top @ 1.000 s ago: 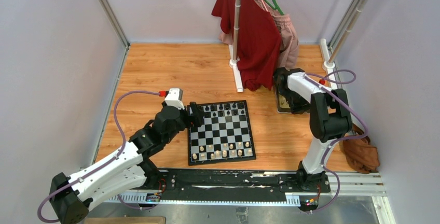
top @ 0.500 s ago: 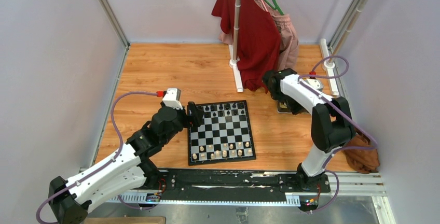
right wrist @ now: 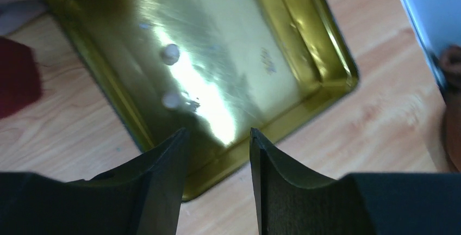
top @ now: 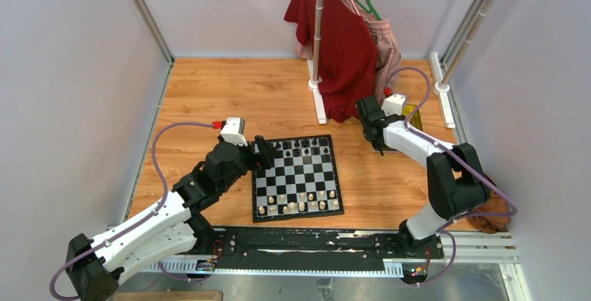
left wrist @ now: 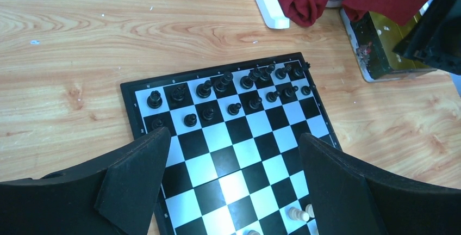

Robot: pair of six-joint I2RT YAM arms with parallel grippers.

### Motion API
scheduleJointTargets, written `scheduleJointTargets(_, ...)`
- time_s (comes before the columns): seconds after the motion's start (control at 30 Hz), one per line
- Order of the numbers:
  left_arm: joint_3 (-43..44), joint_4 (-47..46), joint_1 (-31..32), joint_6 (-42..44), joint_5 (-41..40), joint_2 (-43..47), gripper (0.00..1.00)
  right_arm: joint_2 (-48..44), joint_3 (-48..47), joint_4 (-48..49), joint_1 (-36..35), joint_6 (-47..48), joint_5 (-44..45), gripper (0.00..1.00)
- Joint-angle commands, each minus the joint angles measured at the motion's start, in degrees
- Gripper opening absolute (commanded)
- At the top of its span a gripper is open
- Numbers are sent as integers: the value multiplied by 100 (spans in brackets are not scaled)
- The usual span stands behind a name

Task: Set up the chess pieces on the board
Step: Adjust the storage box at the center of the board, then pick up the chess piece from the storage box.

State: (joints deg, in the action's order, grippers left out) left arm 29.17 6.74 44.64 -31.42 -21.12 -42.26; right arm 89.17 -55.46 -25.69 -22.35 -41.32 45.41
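The board [top: 297,178] lies near the middle of the tabletop's near edge. The black chessmen [left wrist: 234,96] fill its two far rows, while the cream chessmen [top: 300,205] stand on the two near rows, the second of which shows gaps. The white side therefore looks unfinished. The left gripper [left wrist: 232,137] has barely stirred over the last second. It hovers at the board's far-left corner with its jaws spread wide and nothing between them. The right arm has changed: a second ago its wrist bent down over the gold tin [right wrist: 244,39] by the tabletop's right edge, and now the right gripper [right wrist: 217,134] has swung up and left to the tin's near rim. Its fingers are moderately parted and empty. A small pale piece [right wrist: 170,54] sits on the tin's floor, with a blurred second spot below it that may be a reflection, so the arm seems to be lining up another pick. The red garment [top: 345,50] on the white rack [top: 318,102] hangs down close to the tin's far-left side and could snag the wrist. A brown cloth [top: 488,210] lies at the right near corner, well apart.
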Motion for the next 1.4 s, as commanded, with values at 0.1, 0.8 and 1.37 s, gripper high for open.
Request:
scheduleJointTargets(0.1, -78, -304, -43, 135, -67, -27, 95, 142, 301, 2048, 170, 2051, -1130, 46)
scheduleJointTargets(0.8, -32, -393, -43, 156, -55, -311, 95, 549, 390, 2283, 536, 1818, -1958, 35)
scheduleJointTargets(1.37, 94, -358, -43, 107, 48, -470, 95, 569, 470, 2204, 539, 1817, -2123, 16)
